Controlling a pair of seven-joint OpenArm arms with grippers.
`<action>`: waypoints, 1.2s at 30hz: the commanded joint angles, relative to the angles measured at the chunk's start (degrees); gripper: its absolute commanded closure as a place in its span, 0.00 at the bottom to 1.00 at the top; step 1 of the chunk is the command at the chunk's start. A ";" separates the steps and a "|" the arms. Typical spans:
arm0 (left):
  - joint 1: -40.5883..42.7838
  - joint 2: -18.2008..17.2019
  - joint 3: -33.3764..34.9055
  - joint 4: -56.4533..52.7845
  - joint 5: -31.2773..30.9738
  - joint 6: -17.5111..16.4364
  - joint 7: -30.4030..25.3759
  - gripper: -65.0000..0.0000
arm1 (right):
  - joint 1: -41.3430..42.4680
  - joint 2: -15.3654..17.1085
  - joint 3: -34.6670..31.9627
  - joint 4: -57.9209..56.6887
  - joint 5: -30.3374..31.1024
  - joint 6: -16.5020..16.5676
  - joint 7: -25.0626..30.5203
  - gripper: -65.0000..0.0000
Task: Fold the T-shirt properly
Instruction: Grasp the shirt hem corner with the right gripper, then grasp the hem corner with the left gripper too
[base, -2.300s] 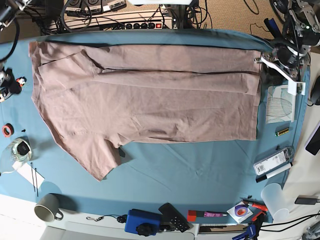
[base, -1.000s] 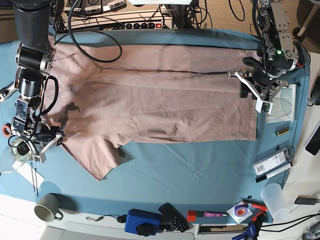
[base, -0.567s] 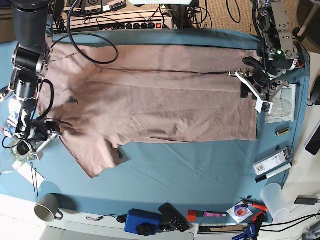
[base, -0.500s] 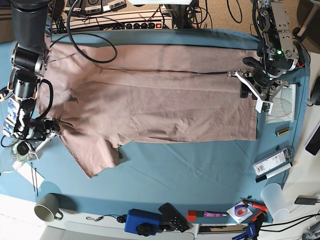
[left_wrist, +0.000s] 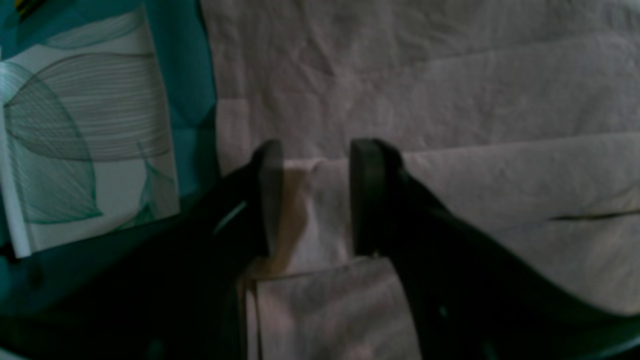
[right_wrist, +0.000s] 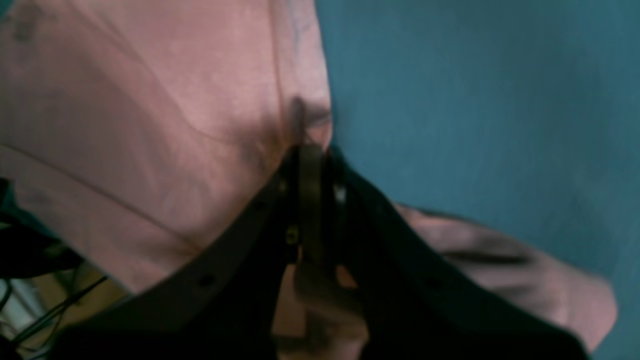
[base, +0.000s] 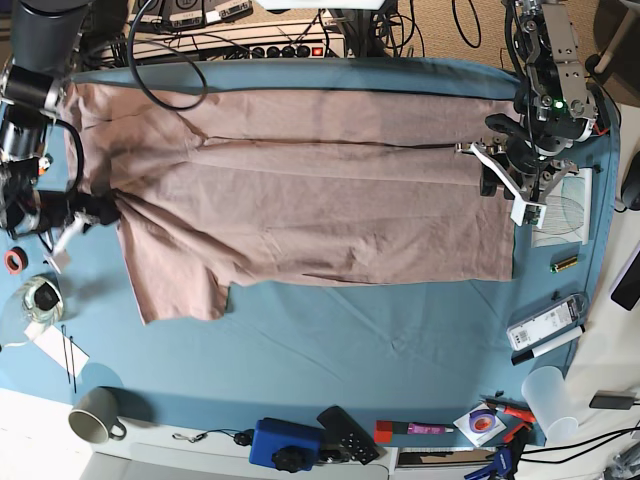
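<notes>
The mauve T-shirt (base: 300, 200) lies spread across the blue-teal table cloth (base: 400, 330), its top part folded over in long bands. My right gripper (base: 100, 208) is at the shirt's left edge. In the right wrist view it (right_wrist: 310, 165) is shut on a pinch of the shirt's edge (right_wrist: 125, 100), which is pulled taut. My left gripper (base: 497, 180) is at the shirt's right end. In the left wrist view it (left_wrist: 315, 200) is open, its fingers (left_wrist: 367, 195) hovering above the shirt (left_wrist: 450, 100).
A leaf-print paper (base: 560, 205) lies just right of the left gripper and shows in the left wrist view (left_wrist: 85, 145). A battery (base: 565, 263), a white cup (base: 550, 400), a blue device (base: 285, 445), a mug (base: 95, 415) and a red tape roll (base: 14, 261) ring the table's edges.
My right gripper has moved down and to the left with the shirt's edge, dragging the lower sleeve leftward and up in the base view. The left arm has moved down and to the left.
</notes>
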 joint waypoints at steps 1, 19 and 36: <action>-0.48 -0.48 -0.13 1.05 -0.20 -0.02 -1.20 0.65 | -0.66 1.92 0.24 0.66 0.04 -0.14 -1.41 1.00; -0.63 -0.48 -0.13 1.05 -0.17 -0.04 -1.20 0.65 | -2.58 2.14 20.44 12.20 7.06 -0.14 -1.41 0.66; -1.11 -0.48 -0.13 1.05 -0.20 -0.04 -1.62 0.65 | 6.54 -12.96 20.46 12.35 -35.45 -0.72 29.40 0.66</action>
